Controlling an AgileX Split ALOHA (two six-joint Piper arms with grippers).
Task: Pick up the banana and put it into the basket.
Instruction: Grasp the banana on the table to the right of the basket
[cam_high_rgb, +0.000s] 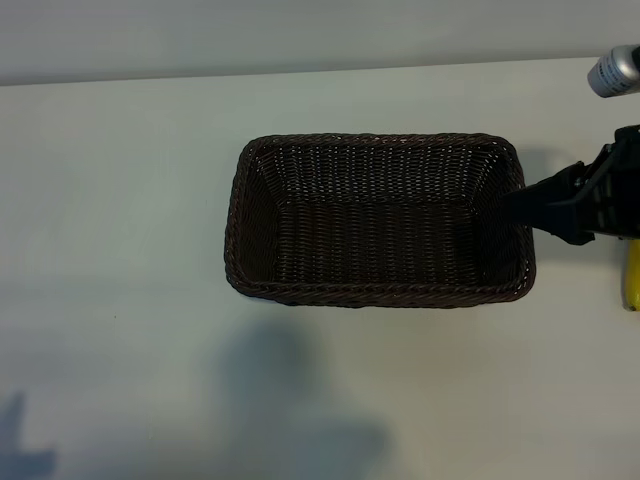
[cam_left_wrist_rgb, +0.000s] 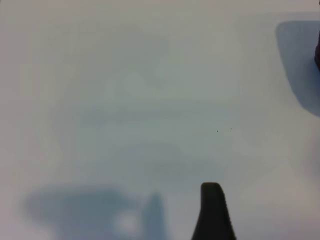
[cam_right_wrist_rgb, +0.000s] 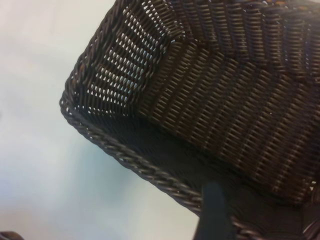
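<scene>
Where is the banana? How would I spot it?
Find the big dark brown woven wicker basket in the middle of the pale table. Look past its right end and the black right gripper, to the picture's right edge. That bright yellow sliver is the only yellow thing.

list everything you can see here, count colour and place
basket: one, dark brown wicker, mid-table, nothing in it
banana: one, yellow, at the table's right edge, mostly cut off by the exterior view
table: one, white, under everything
right gripper: one, black, open, over the basket's right rim
left gripper: one, black, open, only a finger shows in its wrist view, above bare table
</scene>
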